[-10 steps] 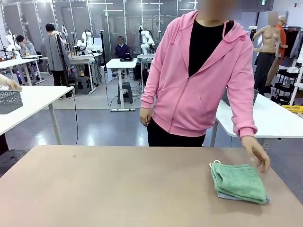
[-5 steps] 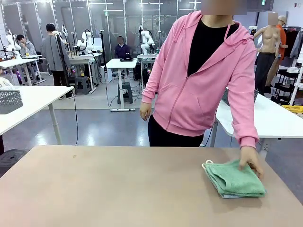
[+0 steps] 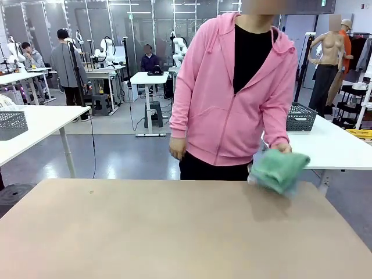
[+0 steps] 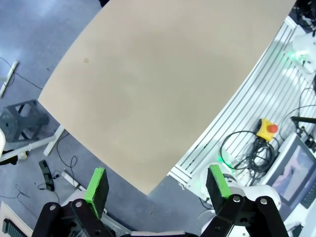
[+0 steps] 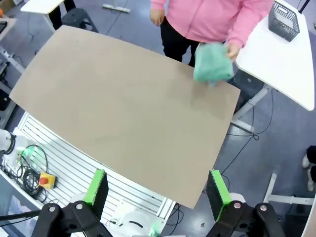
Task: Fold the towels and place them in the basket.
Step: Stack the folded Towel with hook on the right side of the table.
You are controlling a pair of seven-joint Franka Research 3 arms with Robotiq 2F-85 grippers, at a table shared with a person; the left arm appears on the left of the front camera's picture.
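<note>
No text, label, brand, number or sign can be read in these pictures. A small green sign hangs at the ceiling in the front view, but it is cut by the edge and too small to read.

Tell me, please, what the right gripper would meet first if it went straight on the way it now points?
Probably the bare table: the open right gripper looks down onto it, apart from the towels in the person's hand.
</note>
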